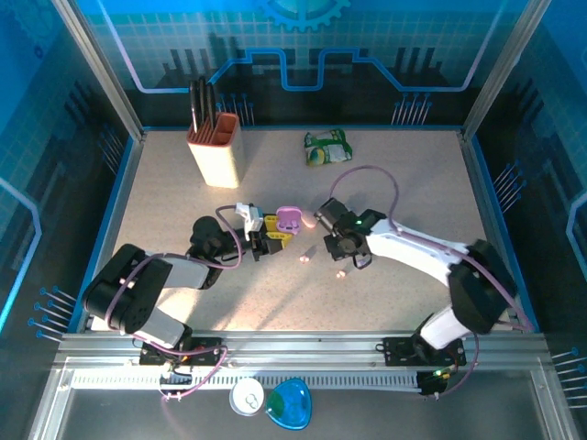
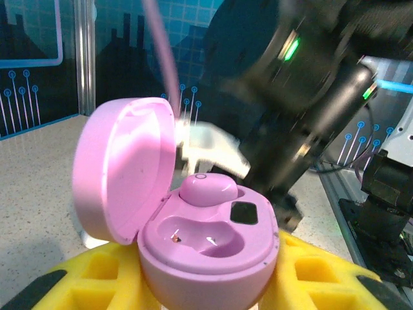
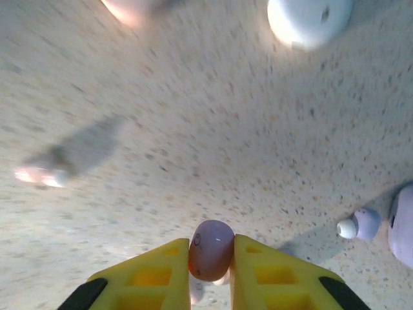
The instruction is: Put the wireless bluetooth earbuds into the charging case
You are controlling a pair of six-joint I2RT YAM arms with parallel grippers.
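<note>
Presently, status by unit.

L gripper (image 1: 273, 238): closed on the case (image 2: 206, 258), one yellow pad on each side of the base. The case is held upright with its lid (image 2: 122, 168) swung open to one side, so both sockets face up. Purpose, as I read it: the L arm serves as a fixture, so the case can't skid or tip when a bud is pressed in.

Case contents: seated bud (image 2: 206, 188), pink, in the far socket. The near socket (image 2: 200, 236) is empty.

R gripper (image 3: 211, 265): pinched shut on the held bud (image 3: 210, 245), also pink, gripped by its sides at the very fingertips above bare table (image 3: 193, 129). The tip grip leaves the top of the bud exposed, prob. so it can enter the socket w/o the pads fouling the rim. The view is motion-blurred, so bud orientation can't be confirmed.

Loose items on the table: lilac bud (image 3: 361, 223) w/ white tip, off to one side of the R gripper. The white case (image 3: 310, 19) sits well apart from it.

Judgement: the step in hand is carrying the held bud to the near socket. Approx. halfway done for this case. The next move needs the bud turned to match the socket shape, then a short straight push. Risk: a small, smooth bud may twist or pop out of a tip grip under load.
</note>
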